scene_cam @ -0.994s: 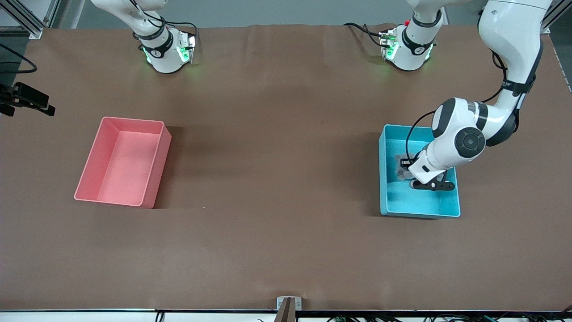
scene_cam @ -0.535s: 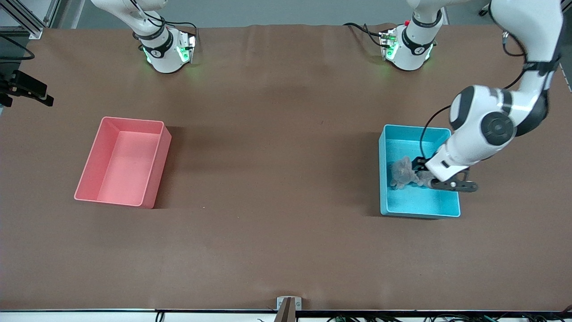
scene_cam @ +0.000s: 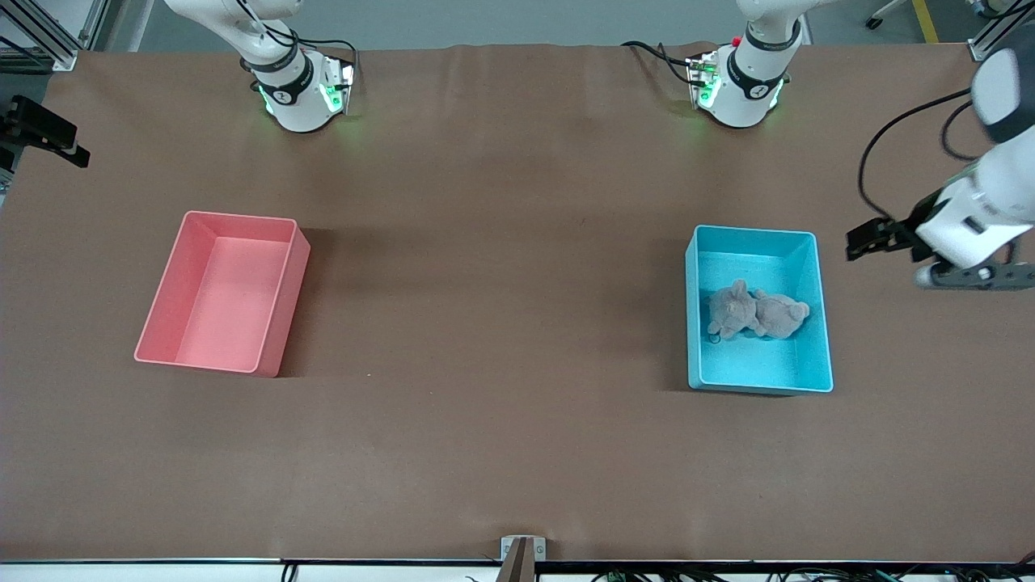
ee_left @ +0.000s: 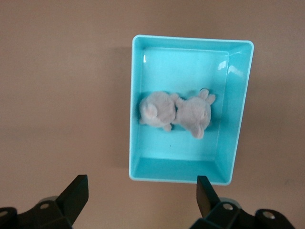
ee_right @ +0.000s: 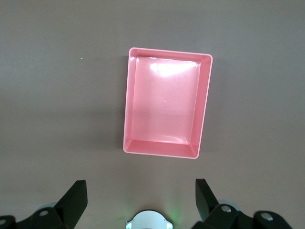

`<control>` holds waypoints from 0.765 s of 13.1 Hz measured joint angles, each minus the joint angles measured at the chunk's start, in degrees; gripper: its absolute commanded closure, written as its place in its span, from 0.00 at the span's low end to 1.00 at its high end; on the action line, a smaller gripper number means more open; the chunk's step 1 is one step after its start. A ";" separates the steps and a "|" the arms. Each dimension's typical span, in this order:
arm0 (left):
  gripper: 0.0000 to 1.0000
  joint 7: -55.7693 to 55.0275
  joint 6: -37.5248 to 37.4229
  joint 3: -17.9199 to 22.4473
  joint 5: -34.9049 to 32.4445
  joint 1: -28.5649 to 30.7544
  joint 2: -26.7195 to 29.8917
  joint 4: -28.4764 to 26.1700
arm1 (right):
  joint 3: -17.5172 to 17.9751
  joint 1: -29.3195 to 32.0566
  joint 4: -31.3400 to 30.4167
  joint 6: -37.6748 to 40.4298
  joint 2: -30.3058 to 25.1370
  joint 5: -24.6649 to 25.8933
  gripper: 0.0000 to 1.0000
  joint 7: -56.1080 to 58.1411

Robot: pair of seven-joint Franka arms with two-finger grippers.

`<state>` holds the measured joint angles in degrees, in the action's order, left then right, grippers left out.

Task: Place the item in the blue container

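The blue container (scene_cam: 818,323) stands toward the left arm's end of the table. A grey plush toy (scene_cam: 756,314) lies on its floor, free of any gripper, and the left wrist view shows the toy (ee_left: 176,113) inside the blue container (ee_left: 238,119) too. My left gripper (scene_cam: 865,240) hangs open and empty over bare table beside the container, toward the left arm's end. In the left wrist view its fingertips (ee_left: 78,188) stand wide apart. My right gripper (ee_right: 140,188) waits open and empty, high over the table between its base and the pink bin (ee_right: 164,102).
An empty pink bin (scene_cam: 182,279) of the same size sits toward the right arm's end of the table. Both arm bases (scene_cam: 303,93) stand along the table's edge farthest from the front camera. A black device (scene_cam: 40,131) shows at the view's edge.
My left gripper let go of the plush toy, rose out of the blue container and swung toward the left arm's end of the table. The toy now lies uncovered in the container.
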<state>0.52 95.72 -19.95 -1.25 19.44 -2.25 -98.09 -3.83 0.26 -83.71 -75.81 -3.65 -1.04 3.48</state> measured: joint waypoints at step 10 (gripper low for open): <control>0.00 -3.01 -5.90 -0.80 0.36 0.73 2.97 8.65 | 0.40 -0.15 -0.91 1.41 -2.20 0.01 0.00 0.01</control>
<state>-2.49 89.82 -20.76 -0.89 20.17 0.71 -89.44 -3.43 0.11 -84.62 -74.39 -5.85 -1.03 3.49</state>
